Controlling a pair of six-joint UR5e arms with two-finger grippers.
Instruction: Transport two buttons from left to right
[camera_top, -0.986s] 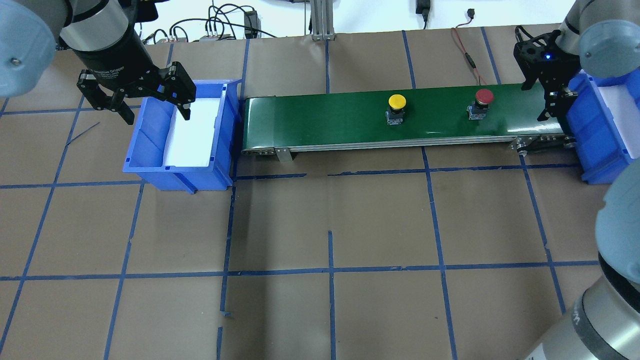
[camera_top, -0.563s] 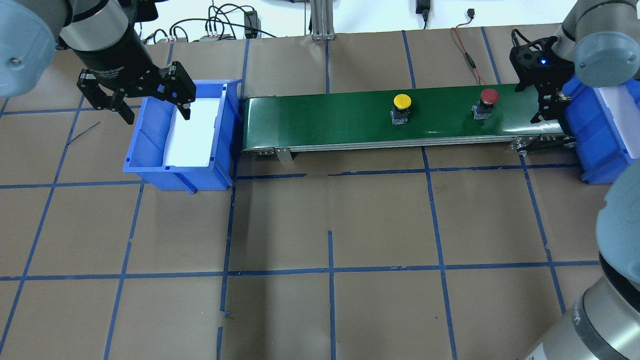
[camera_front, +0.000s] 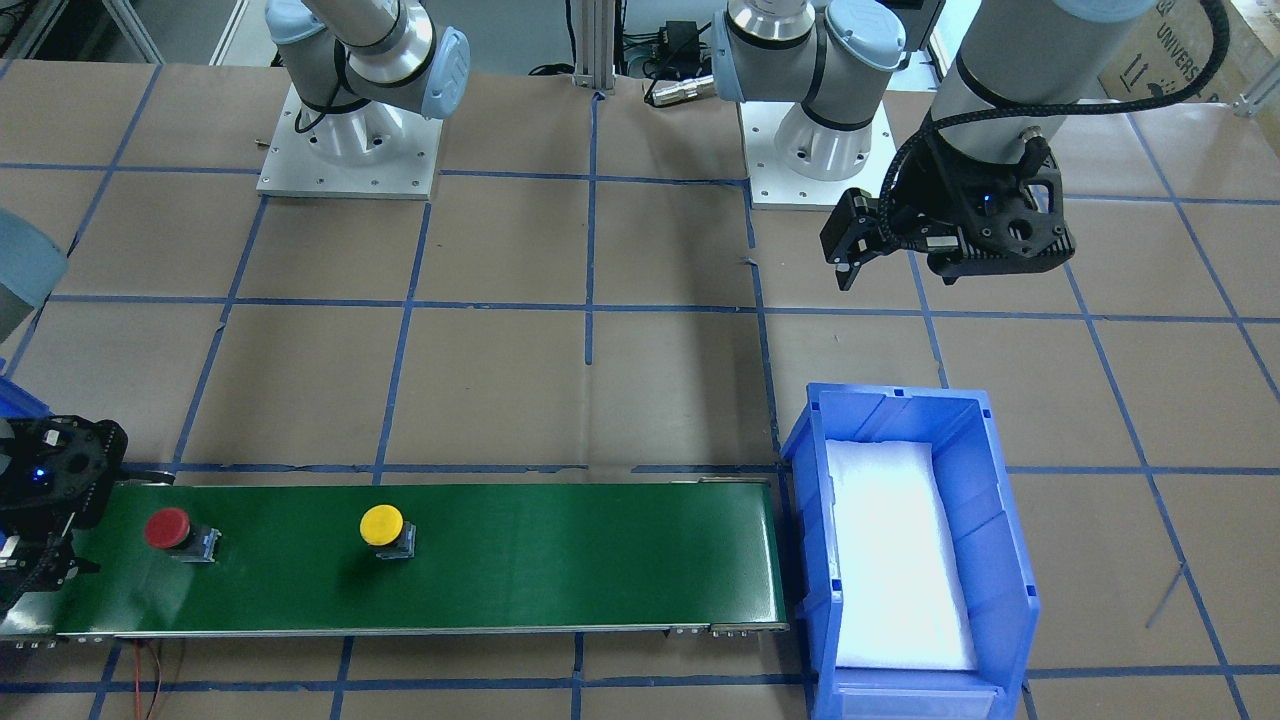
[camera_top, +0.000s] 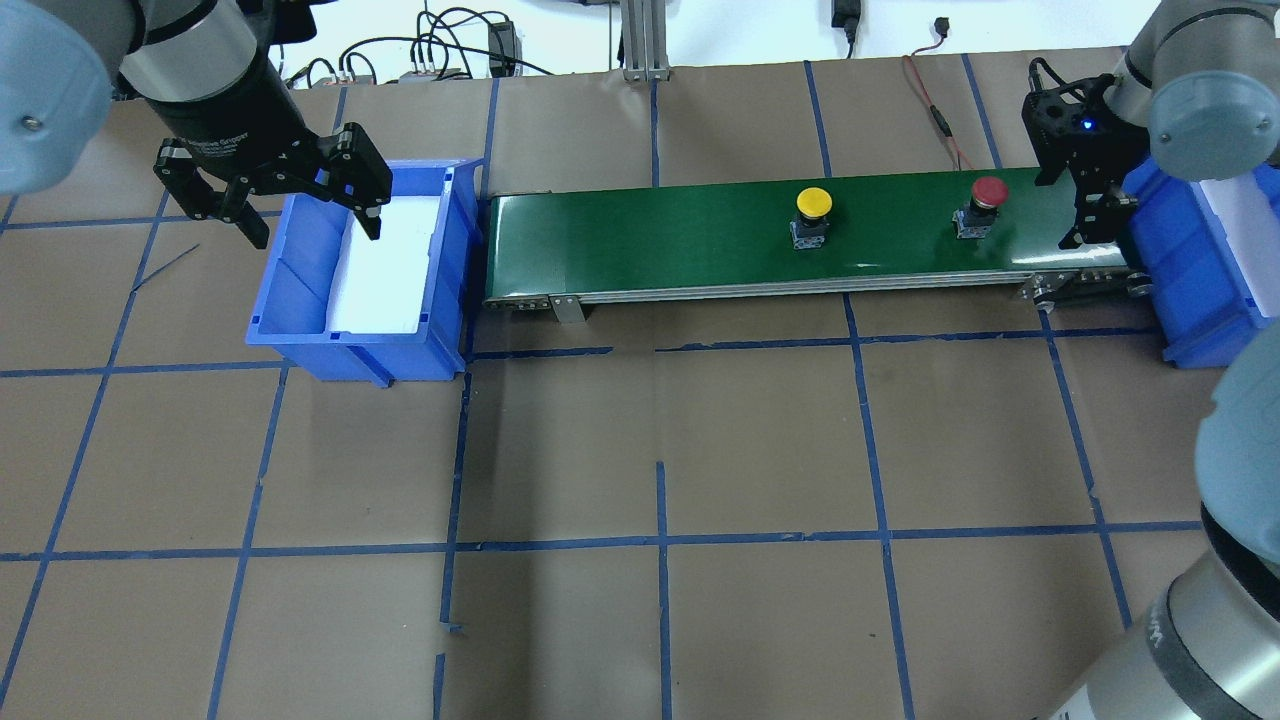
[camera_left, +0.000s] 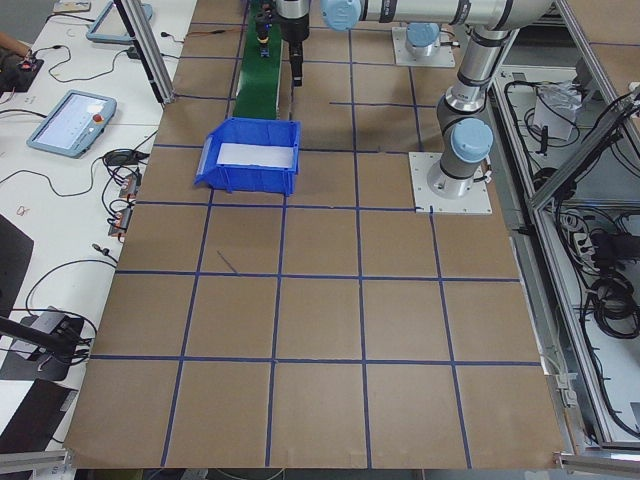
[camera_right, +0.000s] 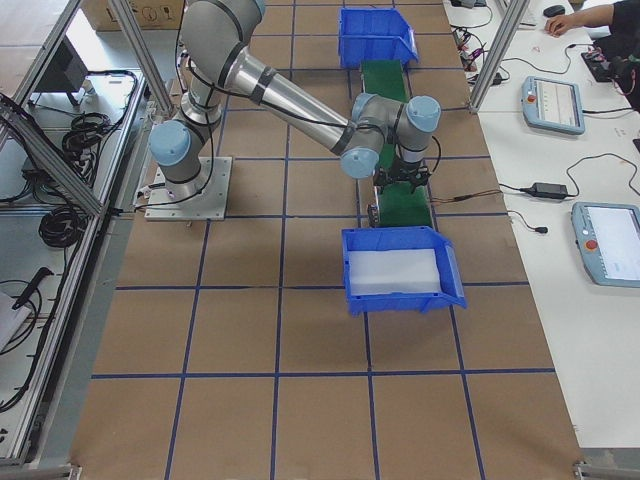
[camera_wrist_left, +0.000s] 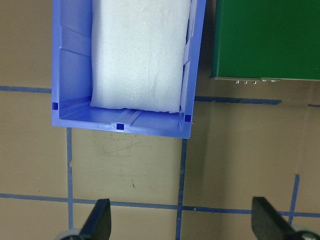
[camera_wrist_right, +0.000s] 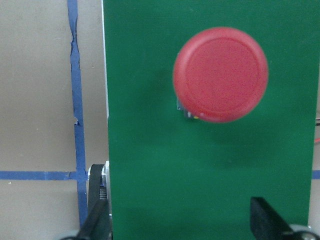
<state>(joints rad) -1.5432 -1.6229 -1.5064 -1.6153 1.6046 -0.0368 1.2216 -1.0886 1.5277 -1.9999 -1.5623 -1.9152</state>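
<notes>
Both buttons stand on the green conveyor belt (camera_top: 650, 235). The red button (camera_top: 990, 190) is near the belt's right end, and the yellow button (camera_top: 814, 202) is a little left of it. My right gripper (camera_top: 1088, 222) hangs open over that right end, just past the red button (camera_wrist_right: 220, 74), which fills the right wrist view ahead of the spread fingertips. My left gripper (camera_top: 312, 225) is open and empty, hovering high by the left blue bin (camera_top: 300, 290). The front-facing view shows the red button (camera_front: 167, 528) and the yellow button (camera_front: 381, 524) apart on the belt.
The left bin (camera_wrist_left: 75, 75) holds only a white foam liner. A second blue bin (camera_top: 1180, 260) sits against the belt's right end, under my right arm. Cables lie along the table's far edge. Blue tape lines grid the brown table.
Both buttons have travelled to the right along the belt, toward my right gripper. The right gripper has shifted slightly. The left gripper has stayed still.
</notes>
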